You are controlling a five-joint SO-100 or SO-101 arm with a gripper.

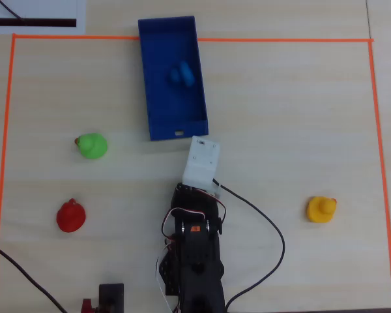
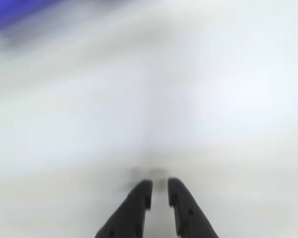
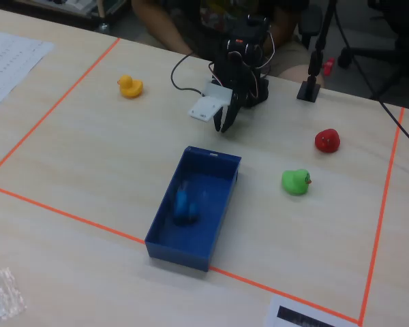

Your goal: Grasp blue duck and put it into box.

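The blue duck (image 1: 182, 75) lies inside the dark blue box (image 1: 164, 114), near its middle, and looks blurred. In the fixed view the duck (image 3: 184, 204) sits on the floor of the box (image 3: 182, 249). My gripper (image 3: 223, 127) is pulled back close to the arm's base, just short of the box's near short end, pointing down at the table. In the wrist view the gripper (image 2: 159, 184) has its two black fingers nearly together with only a thin gap and nothing between them. In the overhead view the white wrist housing (image 1: 202, 160) hides the fingers.
A green duck (image 1: 92, 145), a red duck (image 1: 71, 216) and a yellow duck (image 1: 321, 209) stand on the table inside the orange tape border (image 1: 6, 117). The arm's base and cables (image 1: 195, 261) are at the bottom middle of the overhead view.
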